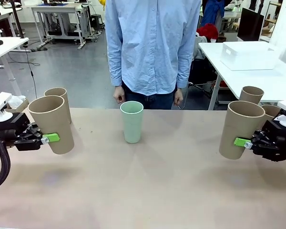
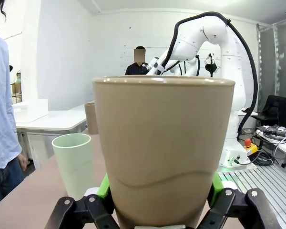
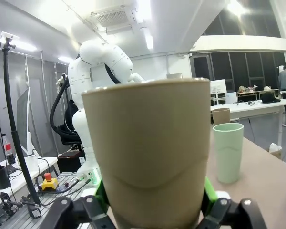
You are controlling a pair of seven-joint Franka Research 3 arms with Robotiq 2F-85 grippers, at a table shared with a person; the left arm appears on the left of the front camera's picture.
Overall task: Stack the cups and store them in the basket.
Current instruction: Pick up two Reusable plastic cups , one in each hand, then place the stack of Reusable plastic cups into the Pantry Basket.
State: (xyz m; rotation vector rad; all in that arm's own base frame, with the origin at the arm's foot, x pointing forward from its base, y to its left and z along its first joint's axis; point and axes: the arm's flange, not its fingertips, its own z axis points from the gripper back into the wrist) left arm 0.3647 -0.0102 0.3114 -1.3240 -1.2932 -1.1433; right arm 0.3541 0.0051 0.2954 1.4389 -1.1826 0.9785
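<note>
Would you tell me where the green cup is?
Front view: the green cup stands upright mid-table, before the person, between the left-held cup and right-held cup.

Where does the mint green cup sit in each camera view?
Front view: green cup at centre, in front of the person.
Left wrist view: lower left, left of the held brown cup.
Right wrist view: right of middle, right of the other held brown cup.
Shared landmark: the tan table it stands on.

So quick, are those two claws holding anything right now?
Left gripper: closed, holding a brown cup.
Right gripper: closed, holding a second brown cup.
</note>
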